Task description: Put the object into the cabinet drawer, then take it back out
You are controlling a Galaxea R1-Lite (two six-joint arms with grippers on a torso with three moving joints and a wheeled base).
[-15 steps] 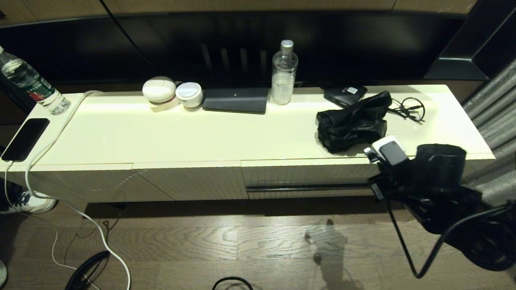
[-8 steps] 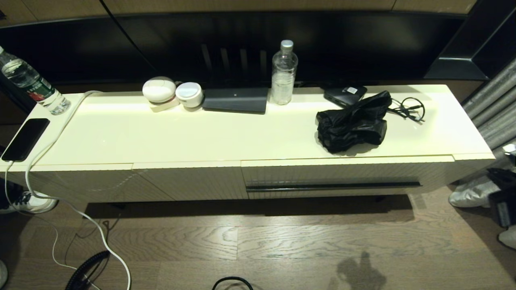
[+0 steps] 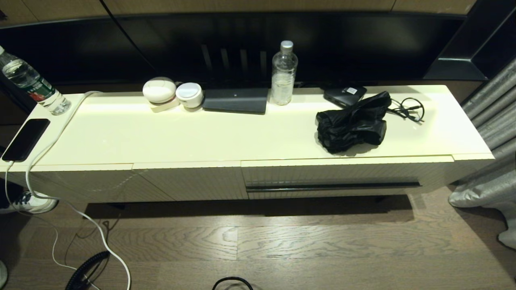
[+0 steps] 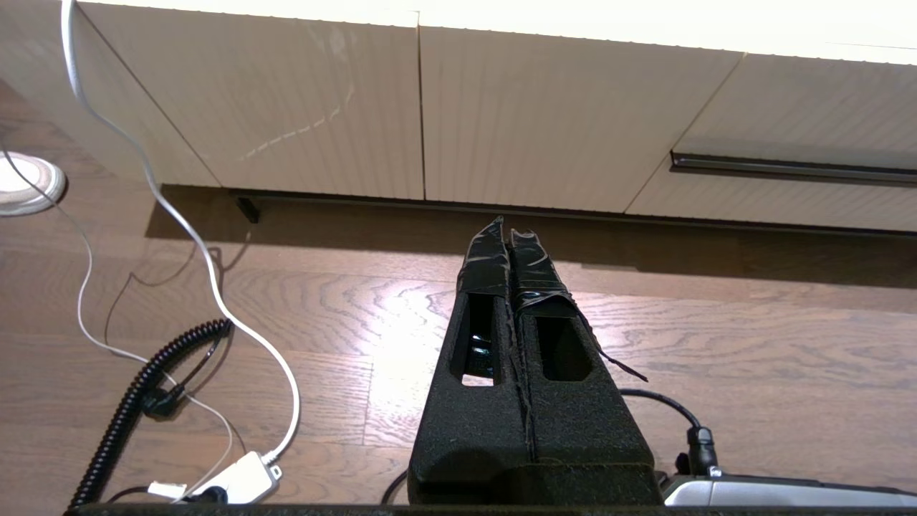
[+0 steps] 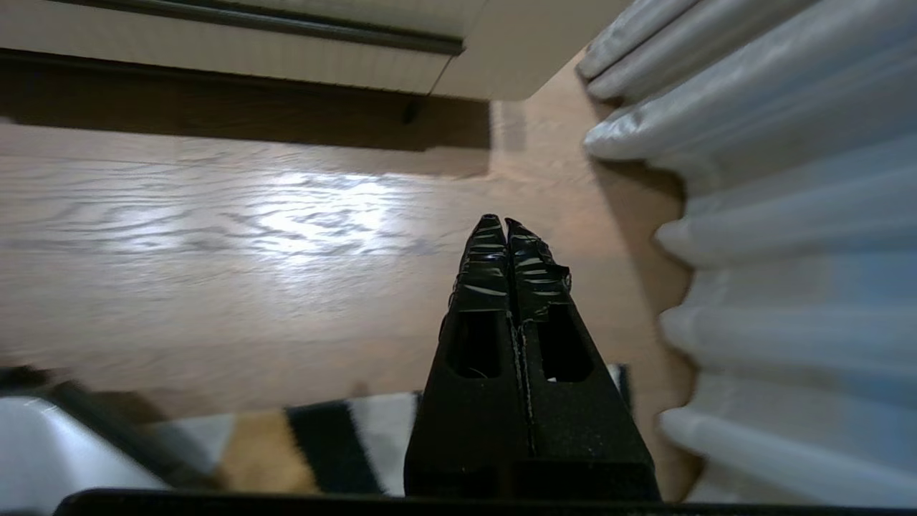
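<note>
The plastic bag is shiny black. The cabinet drawer (image 3: 334, 177) is cream with fine ribs and a dark groove. The worktop (image 3: 201, 137) is pale cream, the floor (image 3: 282, 245) brown wood grain.

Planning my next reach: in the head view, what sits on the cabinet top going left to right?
Green-label bottle → phone → white oval case → round white case → flat dark box → clear bottle → plastic bag → coiled black cable.

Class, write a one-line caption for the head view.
Black plastic bag lies on the cabinet top above the closed drawer.
</note>
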